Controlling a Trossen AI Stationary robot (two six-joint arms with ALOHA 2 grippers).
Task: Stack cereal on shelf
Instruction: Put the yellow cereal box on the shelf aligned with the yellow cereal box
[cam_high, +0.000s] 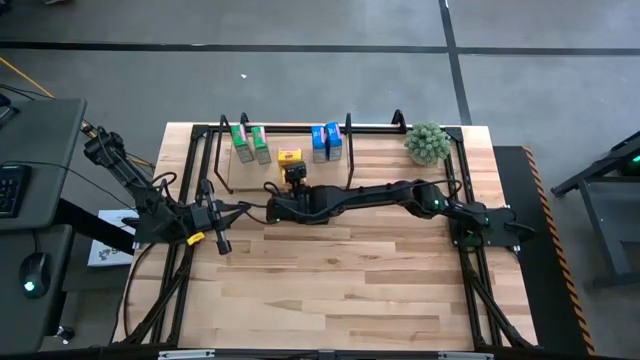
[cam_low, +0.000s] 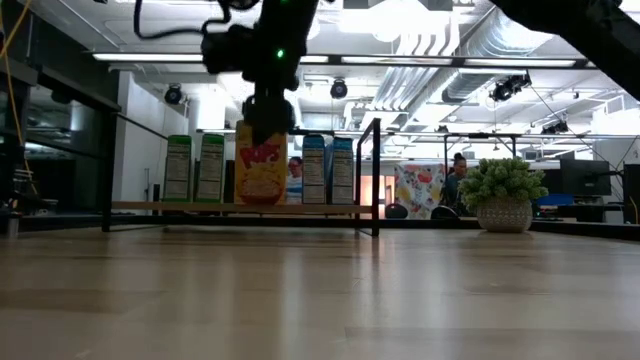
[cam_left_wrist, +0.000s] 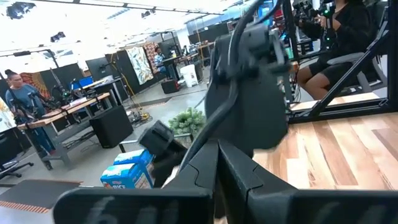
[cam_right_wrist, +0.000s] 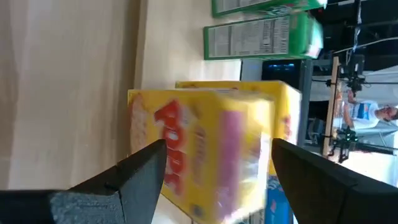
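The shelf (cam_high: 372, 128) (cam_low: 150, 207), a black tube rack with a wooden board, stands at the table's far edge. Two green cereal boxes (cam_high: 250, 143) (cam_low: 194, 168), two yellow ones (cam_high: 289, 155) (cam_low: 260, 172) (cam_right_wrist: 205, 155) and two blue ones (cam_high: 326, 141) (cam_low: 328, 170) stand upright on its board. My right gripper (cam_high: 293, 174) (cam_low: 266, 118) (cam_right_wrist: 217, 149) is open, around the nearer yellow box's upper part, and touches nothing that I can see. My left gripper (cam_high: 221, 243) (cam_left_wrist: 217, 180) is shut and holds nothing at the table's left.
A round green plant in a pot (cam_high: 427, 143) (cam_low: 503, 195) stands at the far right, beside the shelf. My right arm (cam_high: 400, 195) stretches across the table's middle. Bare tabletop (cam_high: 340, 290) lies on the near side. People sit in the room beyond.
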